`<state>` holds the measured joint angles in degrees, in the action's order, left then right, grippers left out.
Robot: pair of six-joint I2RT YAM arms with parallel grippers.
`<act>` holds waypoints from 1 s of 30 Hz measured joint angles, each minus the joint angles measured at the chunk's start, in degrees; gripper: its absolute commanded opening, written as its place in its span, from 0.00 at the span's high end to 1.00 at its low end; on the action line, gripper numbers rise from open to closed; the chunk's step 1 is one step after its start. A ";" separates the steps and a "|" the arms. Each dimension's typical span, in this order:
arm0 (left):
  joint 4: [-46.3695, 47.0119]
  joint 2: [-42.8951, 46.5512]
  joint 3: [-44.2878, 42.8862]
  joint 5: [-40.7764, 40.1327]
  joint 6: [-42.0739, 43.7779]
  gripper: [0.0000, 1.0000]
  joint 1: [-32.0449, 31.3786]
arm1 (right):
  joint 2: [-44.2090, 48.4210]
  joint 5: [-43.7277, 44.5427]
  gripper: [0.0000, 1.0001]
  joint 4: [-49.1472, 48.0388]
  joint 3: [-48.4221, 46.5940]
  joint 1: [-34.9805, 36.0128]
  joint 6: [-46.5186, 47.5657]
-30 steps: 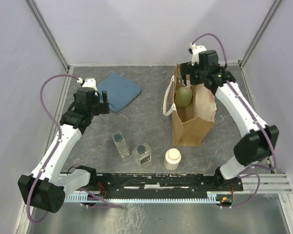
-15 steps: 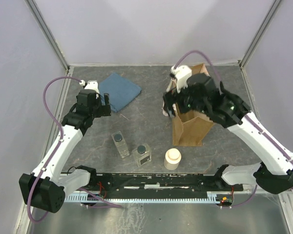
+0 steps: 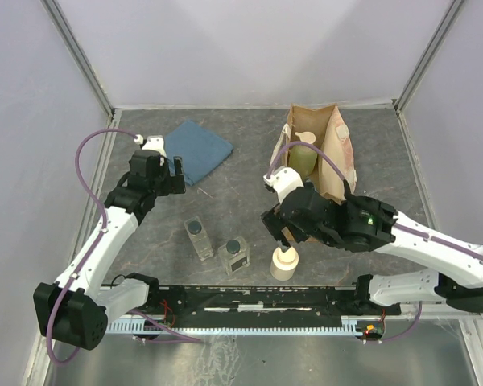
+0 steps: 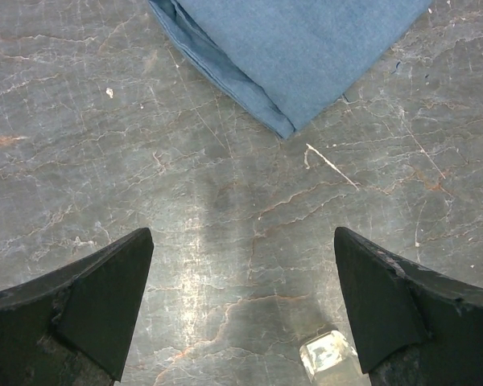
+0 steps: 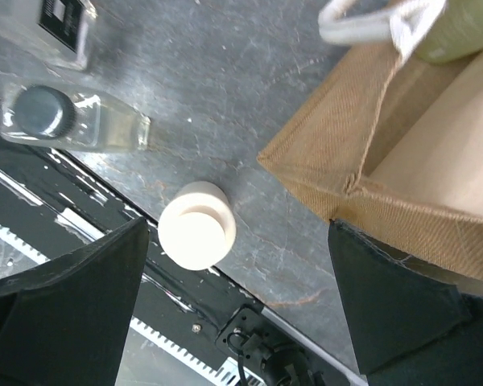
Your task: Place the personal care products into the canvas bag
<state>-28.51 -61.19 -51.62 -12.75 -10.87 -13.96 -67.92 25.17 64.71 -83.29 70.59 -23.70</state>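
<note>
The tan canvas bag (image 3: 334,165) stands open at the back right, with the pale green pump bottle (image 3: 303,158) inside it. The cream cylindrical bottle (image 3: 284,263) stands near the front edge. My right gripper (image 3: 283,240) is moving toward it, still well above it, open and empty. In the right wrist view the cream bottle (image 5: 196,225) lies left of centre between the spread fingers of the right gripper (image 5: 241,310), with the bag (image 5: 402,173) to the right. Two clear dark-capped bottles (image 3: 197,237) (image 3: 236,256) lie at front centre. My left gripper (image 3: 179,171) is open beside the cloth.
A folded blue cloth (image 3: 197,150) lies at the back left; it also shows in the left wrist view (image 4: 298,48). The bag's cream handle (image 3: 275,161) hangs over its left side. A black rail (image 3: 258,299) runs along the table's front edge. Frame posts stand at the back corners.
My right arm has swung from above the bag down to the front, over the cream bottle. The green bottle stays in the bag. The left arm has barely moved.
</note>
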 measured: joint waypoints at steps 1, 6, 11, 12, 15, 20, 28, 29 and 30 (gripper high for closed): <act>0.09 0.00 0.09 0.02 0.00 0.00 0.00 | 0.74 0.85 0.00 0.15 1.60 0.35 -0.96; 0.33 -0.02 0.33 0.55 0.00 0.00 0.00 | 5.22 3.98 0.00 0.72 5.97 0.66 -4.59; 0.39 -0.02 0.48 0.92 0.00 0.00 0.00 | 8.13 7.58 0.00 1.88 7.28 0.66 -6.73; 0.37 -0.02 0.48 0.92 0.00 0.00 0.00 | 8.07 8.04 0.00 2.23 7.54 0.66 -7.02; 0.39 -0.02 0.48 0.90 0.00 0.00 0.00 | 6.97 8.22 0.00 2.14 9.25 0.66 -8.04; 0.39 -0.02 0.50 0.90 0.00 0.00 0.00 | 5.57 5.40 0.00 -0.59 16.85 0.66 -9.77; 0.39 -0.02 0.59 0.92 -0.02 0.00 0.02 | 5.95 2.27 0.01 -12.44 25.24 0.66 -11.61; 0.39 -0.02 0.61 0.92 -0.02 0.00 0.00 | 5.99 1.68 0.01 -13.84 25.83 0.66 -11.52; 0.42 -0.02 0.61 0.92 -0.02 0.00 0.00 | 5.88 1.27 0.01 -14.60 26.38 0.66 -11.58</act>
<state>-28.10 -61.21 -51.00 -11.84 -10.90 -13.96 -62.04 26.44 50.11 -56.90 71.24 -35.29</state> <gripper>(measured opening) 0.996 0.994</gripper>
